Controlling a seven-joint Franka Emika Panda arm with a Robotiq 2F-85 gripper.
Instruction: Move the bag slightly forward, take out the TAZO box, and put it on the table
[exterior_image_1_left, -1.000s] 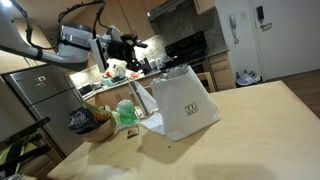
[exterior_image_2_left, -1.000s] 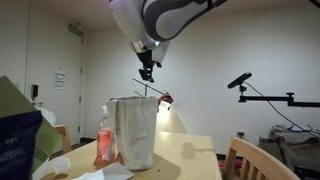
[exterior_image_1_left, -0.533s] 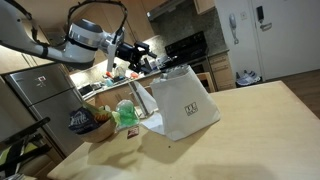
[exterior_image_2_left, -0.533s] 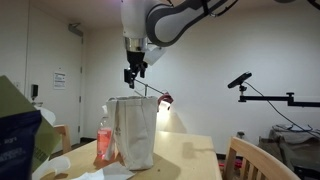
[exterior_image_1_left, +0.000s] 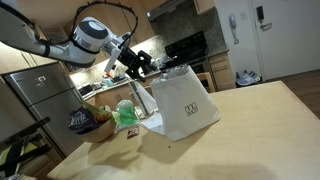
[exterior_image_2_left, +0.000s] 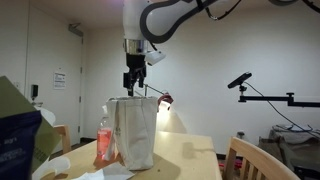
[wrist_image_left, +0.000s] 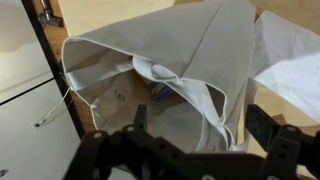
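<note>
The white cloth bag (exterior_image_1_left: 187, 103) stands upright on the tan table (exterior_image_1_left: 250, 125); it also shows in an exterior view (exterior_image_2_left: 135, 132). In the wrist view its open mouth (wrist_image_left: 120, 85) and handle loops fill the frame. My gripper (exterior_image_1_left: 141, 64) hangs just above the bag's open top (exterior_image_2_left: 133, 87). Its fingers are spread wide and empty, over the bag's rim and handles (wrist_image_left: 200, 125). The orange TAZO box is not visible; only a small dark patch shows deep inside the bag.
A green bag (exterior_image_1_left: 127, 114) and a blue-and-white snack bag (exterior_image_1_left: 83, 122) lie beside the white bag. A red-pink bottle (exterior_image_2_left: 104, 146) stands against it. White paper (wrist_image_left: 295, 60) lies on the table. A chair (exterior_image_2_left: 250, 160) stands at the table's edge.
My gripper has moved sideways and come down from well above the bag to just over its open top. The bag has not moved.
</note>
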